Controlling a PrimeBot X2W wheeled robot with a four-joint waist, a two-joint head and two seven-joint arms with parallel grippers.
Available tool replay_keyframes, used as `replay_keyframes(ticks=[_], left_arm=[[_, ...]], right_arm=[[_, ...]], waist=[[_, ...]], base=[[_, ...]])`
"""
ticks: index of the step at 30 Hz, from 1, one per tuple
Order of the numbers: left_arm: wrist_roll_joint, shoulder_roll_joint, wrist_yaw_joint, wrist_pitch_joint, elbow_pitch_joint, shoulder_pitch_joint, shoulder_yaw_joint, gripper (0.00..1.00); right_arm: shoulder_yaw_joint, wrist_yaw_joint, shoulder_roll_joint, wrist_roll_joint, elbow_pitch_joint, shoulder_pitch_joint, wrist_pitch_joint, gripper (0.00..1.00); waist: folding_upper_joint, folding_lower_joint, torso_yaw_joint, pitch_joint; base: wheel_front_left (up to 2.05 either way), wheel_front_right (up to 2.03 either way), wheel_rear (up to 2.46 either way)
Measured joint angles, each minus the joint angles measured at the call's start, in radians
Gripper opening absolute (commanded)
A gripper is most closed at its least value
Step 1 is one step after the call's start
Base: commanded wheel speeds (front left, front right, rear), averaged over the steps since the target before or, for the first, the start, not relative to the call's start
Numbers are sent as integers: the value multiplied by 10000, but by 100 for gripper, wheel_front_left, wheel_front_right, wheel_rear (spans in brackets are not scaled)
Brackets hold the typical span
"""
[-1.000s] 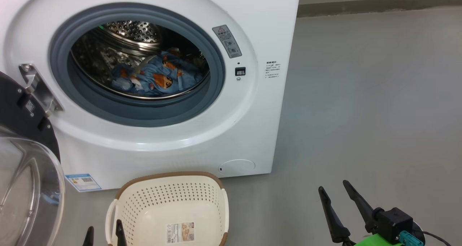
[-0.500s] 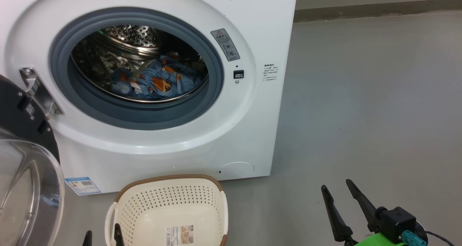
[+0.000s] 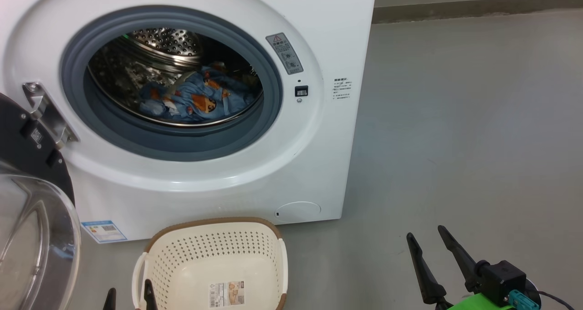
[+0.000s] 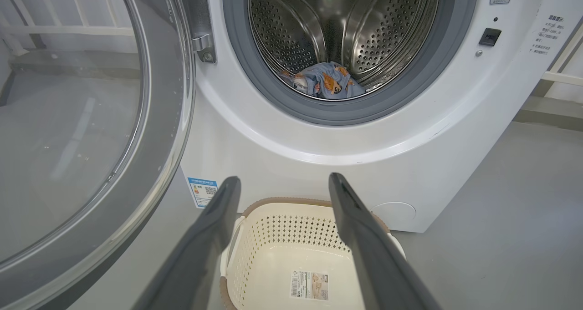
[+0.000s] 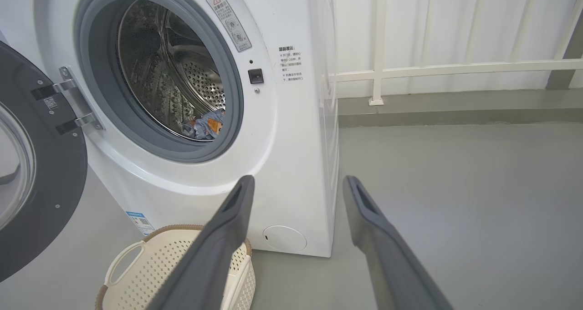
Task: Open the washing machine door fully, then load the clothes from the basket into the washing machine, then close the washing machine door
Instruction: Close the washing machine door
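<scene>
The white washing machine [image 3: 314, 155] stands with its round black door [image 3: 32, 219] swung wide open to the left, glass bowl window facing me. Blue clothes [image 3: 196, 98] with orange bear prints lie inside the steel drum, also seen as clothes [image 4: 328, 80] and clothes [image 5: 207, 125]. The cream basket [image 3: 214, 264] with its brown rim sits on the floor before the machine, holding nothing but a label sticker. My left gripper [image 3: 129, 296] is open at the basket's near left edge, left gripper [image 4: 280, 182]. My right gripper [image 3: 428, 239] is open over bare floor to the right, right gripper [image 5: 296, 182].
Grey floor [image 3: 455, 119] spreads to the right of the machine. A white railing [image 5: 432, 66] and a low kerb run along the back wall. The open door takes up the space at the left.
The head view bobbed slightly down and back up. Both grippers, the clothes and the basket have kept their places.
</scene>
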Motion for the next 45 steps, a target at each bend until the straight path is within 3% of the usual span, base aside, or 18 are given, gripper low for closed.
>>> replay_keyframes(ticks=[15,31,45], left_arm=[[36,0,192,0,21,-2,4,100],[77,0,201,0,128,-8,4,100],[107,0,188,0,171,-10,12,100]], right_arm=[[0,0,2,0,-4,0,0,100],[2,0,10,0,-6,-6,0,100],[-58,0,27,-54,-25,-6,0,100]], waist=[[0,0,73,26],[0,0,-9,117],[0,0,15,140]], base=[[-7,7,0],[-120,120,0],[-19,19,0]])
